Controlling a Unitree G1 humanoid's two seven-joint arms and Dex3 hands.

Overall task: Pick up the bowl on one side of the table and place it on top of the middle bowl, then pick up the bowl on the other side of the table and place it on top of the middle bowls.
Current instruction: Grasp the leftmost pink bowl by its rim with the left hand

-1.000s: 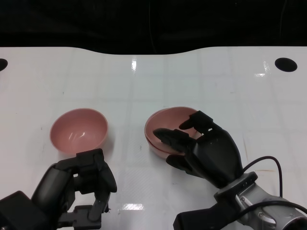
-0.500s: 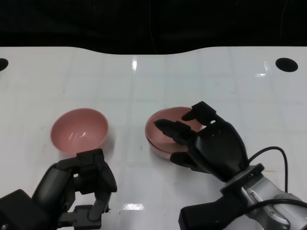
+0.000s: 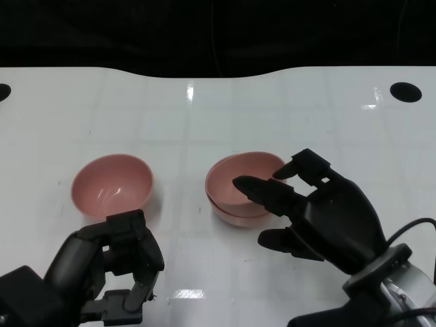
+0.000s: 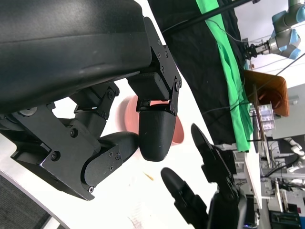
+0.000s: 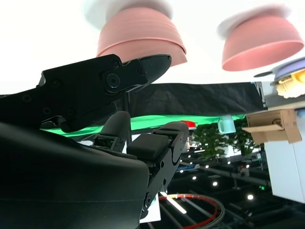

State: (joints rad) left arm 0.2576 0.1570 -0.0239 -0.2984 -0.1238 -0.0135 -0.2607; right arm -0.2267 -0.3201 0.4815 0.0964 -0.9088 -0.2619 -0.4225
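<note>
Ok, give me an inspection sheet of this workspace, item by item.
Surface: white glossy table, dark holes near both far corners.
Job's things: stacked pink bowls at the middle, one nested in another; single pink bowl on the robot's left.
Clutter: nothing seen.
Hands: right hand open beside the stack, holding nothing; left hand curled, empty, near the single bowl.
Cables: black cable at the right wrist.
Surroundings: black backdrop behind the table.
</note>
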